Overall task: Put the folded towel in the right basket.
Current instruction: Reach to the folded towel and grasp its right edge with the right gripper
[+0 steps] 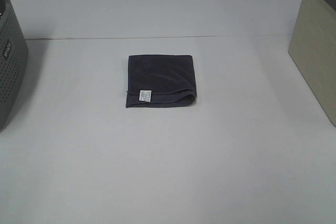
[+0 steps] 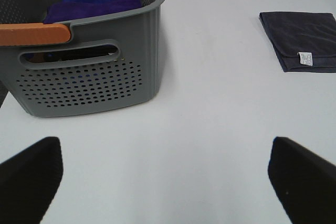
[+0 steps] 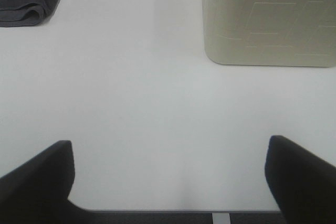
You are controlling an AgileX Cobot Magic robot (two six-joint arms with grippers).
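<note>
We see the folded dark towel point(image 1: 160, 81) lying flat near the middle of the white table point(image 1: 168, 171), well apart from the beige right basket point(image 1: 315, 51) at the right edge, while our left gripper point(image 2: 165, 179) and right gripper point(image 3: 169, 179) hover with jaws spread wide, holding nothing.
</note>
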